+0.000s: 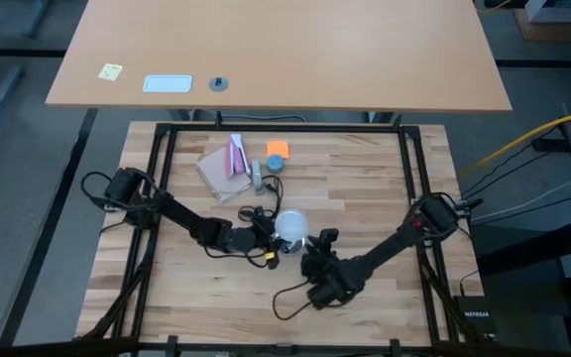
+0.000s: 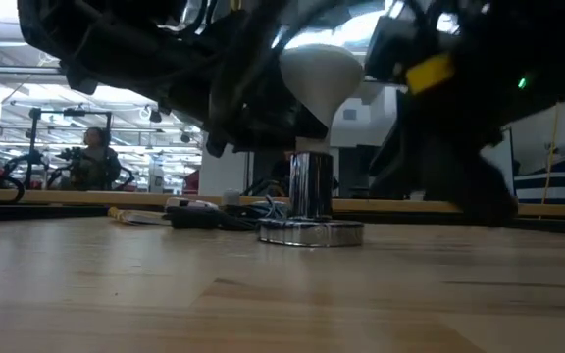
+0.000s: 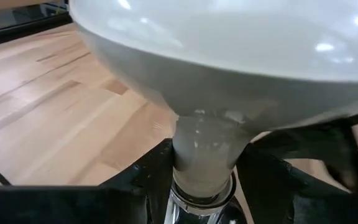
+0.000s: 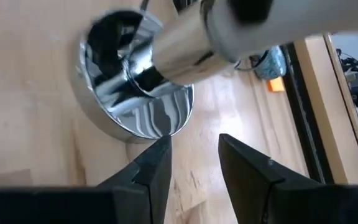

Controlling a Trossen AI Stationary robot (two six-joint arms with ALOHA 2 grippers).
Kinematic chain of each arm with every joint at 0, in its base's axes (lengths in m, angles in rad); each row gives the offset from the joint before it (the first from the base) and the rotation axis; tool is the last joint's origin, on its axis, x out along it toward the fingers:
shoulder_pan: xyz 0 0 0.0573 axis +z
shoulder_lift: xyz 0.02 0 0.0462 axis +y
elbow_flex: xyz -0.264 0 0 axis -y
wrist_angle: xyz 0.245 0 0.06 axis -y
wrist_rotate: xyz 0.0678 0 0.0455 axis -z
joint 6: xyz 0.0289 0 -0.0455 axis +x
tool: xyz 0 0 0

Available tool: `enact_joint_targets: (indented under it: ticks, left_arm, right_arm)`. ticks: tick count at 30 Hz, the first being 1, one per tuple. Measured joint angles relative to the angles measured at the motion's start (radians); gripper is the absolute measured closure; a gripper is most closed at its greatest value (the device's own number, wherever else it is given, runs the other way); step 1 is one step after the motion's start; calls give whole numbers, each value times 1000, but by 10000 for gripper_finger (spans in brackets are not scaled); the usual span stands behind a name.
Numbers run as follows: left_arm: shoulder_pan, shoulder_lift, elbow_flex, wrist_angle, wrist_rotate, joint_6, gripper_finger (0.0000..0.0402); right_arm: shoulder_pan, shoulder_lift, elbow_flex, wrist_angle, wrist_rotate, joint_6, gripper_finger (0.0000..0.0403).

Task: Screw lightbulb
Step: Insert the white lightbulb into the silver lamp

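Frosted white lightbulb [image 1: 290, 225] sits mid-desk in the high view, between the two arms. Left end effector [image 1: 266, 236] is right against the bulb's left side, right end effector [image 1: 315, 245] just beside its lower right. Wooden desk [image 1: 365, 198] also carries an orange block [image 1: 278, 149], a pink item [image 1: 236, 156] and brown pads, well beyond both end effectors. Black cable [image 1: 287, 297] loops near the right arm.

Low view: lightbulb [image 2: 319, 74] stands upright in a chrome socket [image 2: 310, 201] with a round flat base on the desk [image 2: 263, 294]. Dark arm hardware crowds both sides of the globe. A person [image 2: 94, 157] shows far back in the room.

Left wrist view: left end effector fingers [image 3: 148, 177] close on the pale grey neck of the lightbulb [image 3: 229, 56], one each side, just above the chrome socket [image 3: 194, 205]. Gripping the neck.

Right wrist view: right end effector [image 4: 194, 163] is partly open, holding nothing, fingertips just short of the chrome socket [image 4: 135, 93] base. Lightbulb [image 4: 253, 31] neck runs off beyond the socket.
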Motion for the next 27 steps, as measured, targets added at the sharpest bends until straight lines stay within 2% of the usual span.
enact_joint_targets:
  ticks: [7, 15, 20, 23, 25, 27]
  left_arm:
    - [21, 1, -2, 28, -3, 10, 243]
    - [21, 1, -2, 28, -3, 10, 243]
    - [20, 1, -2, 30, -4, 7, 243]
    - [20, 1, -2, 31, -4, 7, 243]
    - [20, 1, -2, 32, -3, 6, 243]
    - [20, 1, -2, 33, -3, 7, 243]
  right_arm:
    - [54, -134, 1, -118, 1, 5, 265]
    - [106, -441, 1, -502, 27, 8, 265]
    - [153, -637, 0, -707, 82, 114, 265]
    - [182, -708, -75, -687, 194, 265, 265]
    - [197, -730, -170, -567, 269, 356, 265]
    - [201, -728, -284, -380, 293, 397, 265]
